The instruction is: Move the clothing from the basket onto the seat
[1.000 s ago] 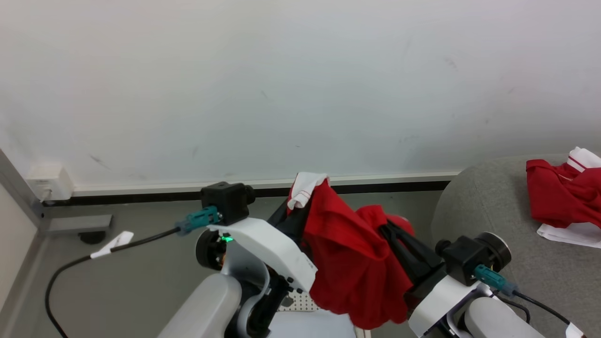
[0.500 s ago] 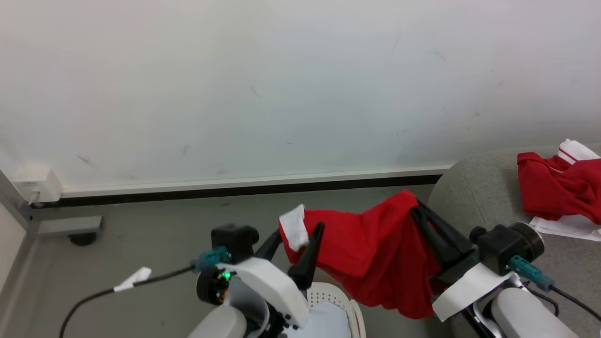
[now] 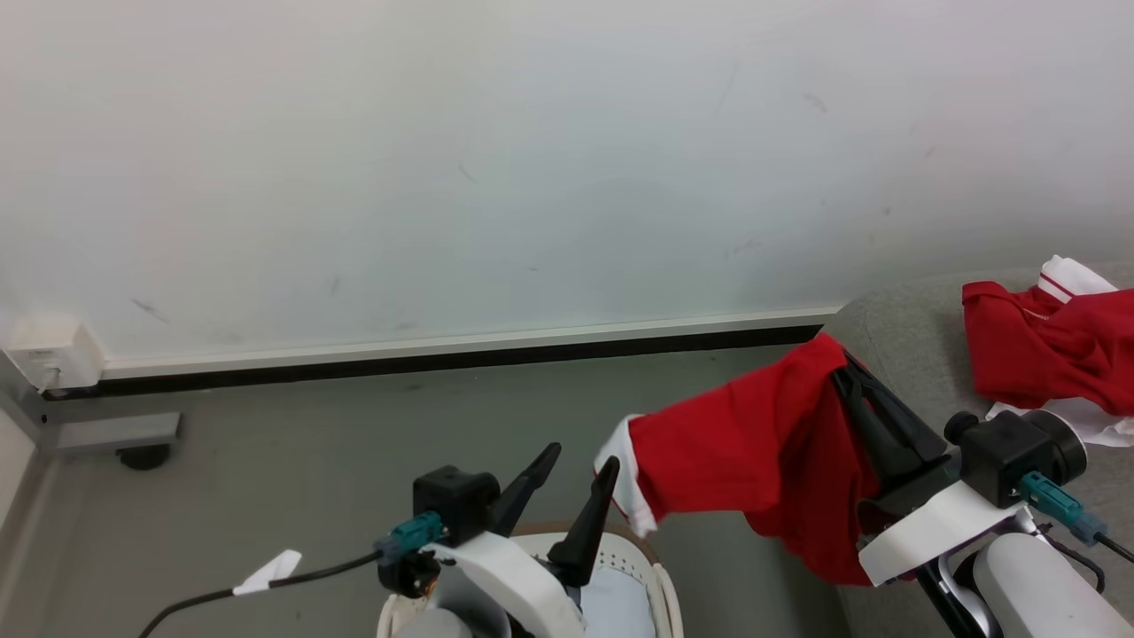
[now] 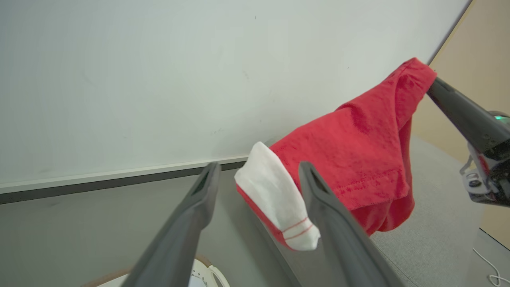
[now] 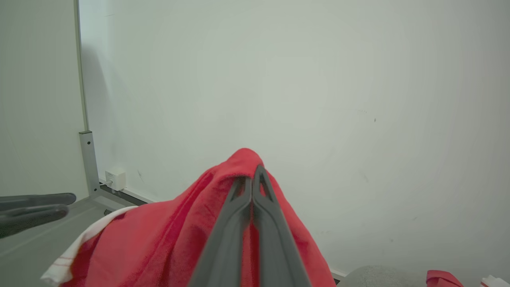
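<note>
On seat, far right: red pile lying, done
Right gripper: clamped on red garment, beside seat edge
Left gripper: fingers apart, empty, above basket
Remaining: drop garment on seat

The basket stands left of the seat — clothing on that seat.

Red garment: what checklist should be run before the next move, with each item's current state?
1. Right gripper shut on garment: ok.
2. Left gripper open: ok.
3. White cuff clear of left fingers: cannot tell, it hangs right beside one.
4. Garment out of basket: ok.
5. Garment above sofa: not ok, most hangs short of its edge.
6. Bare sofa beside the clothes lying there: ok.
</note>
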Controlling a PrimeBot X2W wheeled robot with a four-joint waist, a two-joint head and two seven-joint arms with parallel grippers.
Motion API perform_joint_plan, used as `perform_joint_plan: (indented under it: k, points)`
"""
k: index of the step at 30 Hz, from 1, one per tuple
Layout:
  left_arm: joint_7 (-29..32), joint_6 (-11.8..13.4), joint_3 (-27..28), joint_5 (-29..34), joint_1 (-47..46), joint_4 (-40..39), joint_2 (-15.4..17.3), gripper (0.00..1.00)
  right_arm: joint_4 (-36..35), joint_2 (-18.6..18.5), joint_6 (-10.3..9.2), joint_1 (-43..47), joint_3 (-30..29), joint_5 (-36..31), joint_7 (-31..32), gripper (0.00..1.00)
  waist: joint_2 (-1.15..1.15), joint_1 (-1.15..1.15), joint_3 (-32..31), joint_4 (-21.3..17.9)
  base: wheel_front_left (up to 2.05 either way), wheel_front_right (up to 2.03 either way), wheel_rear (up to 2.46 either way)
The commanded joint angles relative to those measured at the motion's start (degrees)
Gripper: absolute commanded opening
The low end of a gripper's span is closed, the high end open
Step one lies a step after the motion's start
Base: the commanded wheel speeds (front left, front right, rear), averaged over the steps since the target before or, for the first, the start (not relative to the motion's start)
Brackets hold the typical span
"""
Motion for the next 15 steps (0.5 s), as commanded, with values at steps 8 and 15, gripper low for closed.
perform_joint_plan:
  k: [8,15]
  points:
    - [-2.1,-1.9,-1.7,1.9,-0.9,1.4,-0.1,1.00,0.0,-0.6,-0.15,0.8,-0.9,-0.3,-0.2,0.00,0.00,0.00,0.0,-0.6,0.00,0.00,0.00]
    - [-2.4,-2.4,-2.6,1.8,-1.1,1.4,-0.4,1.00,0.1,-0.3,-0.15,1.0,-1.1,-0.5,-0.2,0.00,0.00,0.00,0.2,-1.2,0.00,0.00,0.00]
